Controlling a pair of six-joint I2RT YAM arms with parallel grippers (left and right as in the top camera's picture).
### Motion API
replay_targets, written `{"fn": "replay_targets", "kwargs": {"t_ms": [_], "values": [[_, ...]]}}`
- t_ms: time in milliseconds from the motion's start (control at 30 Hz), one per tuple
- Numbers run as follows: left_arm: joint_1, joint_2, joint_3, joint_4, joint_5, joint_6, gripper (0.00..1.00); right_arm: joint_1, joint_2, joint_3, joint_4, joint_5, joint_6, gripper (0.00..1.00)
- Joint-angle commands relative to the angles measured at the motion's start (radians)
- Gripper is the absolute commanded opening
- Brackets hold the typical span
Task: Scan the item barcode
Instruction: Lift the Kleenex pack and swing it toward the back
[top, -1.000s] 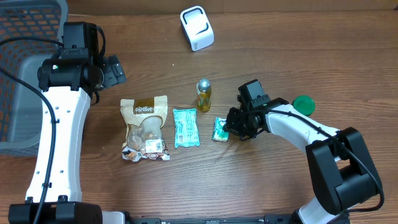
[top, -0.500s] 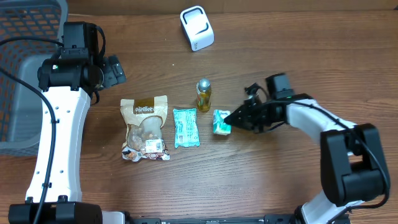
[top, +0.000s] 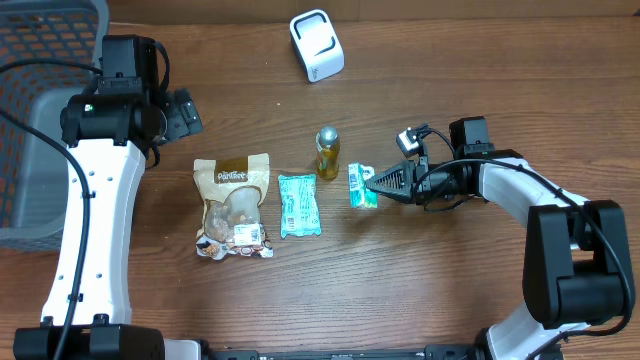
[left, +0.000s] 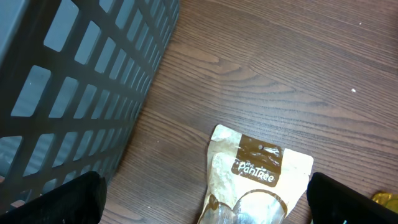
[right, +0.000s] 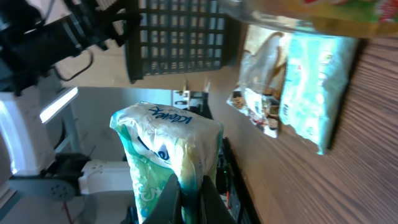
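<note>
The right gripper (top: 377, 184) is closed tight on a small green-and-white tissue pack (top: 361, 186), pinching its edge between both fingers. In the right wrist view the pack stands up from the fingertips and appears clear of the wooden table (top: 450, 290). From overhead the pack sits just right of a small yellow bottle (top: 327, 152) and well short of the white scanner (top: 317, 45) at the table's far edge. A teal packet (top: 298, 204) and a Pantree snack bag (top: 233, 205) lie flat to the left of the bottle. The left gripper (top: 182, 112) hovers beside the grey basket (top: 40, 120) with its jaws spread wide and nothing between them.
</note>
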Motion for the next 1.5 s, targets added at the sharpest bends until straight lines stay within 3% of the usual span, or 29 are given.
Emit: {"fn": "replay_targets", "kwargs": {"t_ms": [0,467,733,1000,1167,1333,1467], "values": [[-0.002,-0.003,0.005,0.001,-0.01,0.026,0.99,-0.001,-0.013,-0.004,0.002,-0.076,-0.036,0.04],[-0.002,-0.003,0.005,0.001,-0.01,0.026,0.99,-0.002,-0.013,-0.004,-0.002,0.05,-0.033,0.04],[-0.002,-0.003,0.005,0.001,-0.01,0.026,0.99,0.0,-0.012,-0.004,-0.029,0.326,-0.029,0.04],[-0.002,-0.003,0.005,0.001,-0.01,0.026,1.0,0.0,-0.012,-0.004,-0.032,0.746,0.104,0.04],[-0.002,-0.003,0.004,0.001,-0.01,0.026,0.99,0.002,-0.013,-0.001,-0.034,0.871,0.134,0.04],[-0.002,-0.003,0.005,0.001,-0.01,0.026,1.0,0.005,-0.013,0.092,-0.155,0.896,0.155,0.04],[-0.002,-0.003,0.005,0.001,-0.01,0.026,1.0,0.032,-0.013,0.271,-0.352,1.004,0.155,0.04]]}}
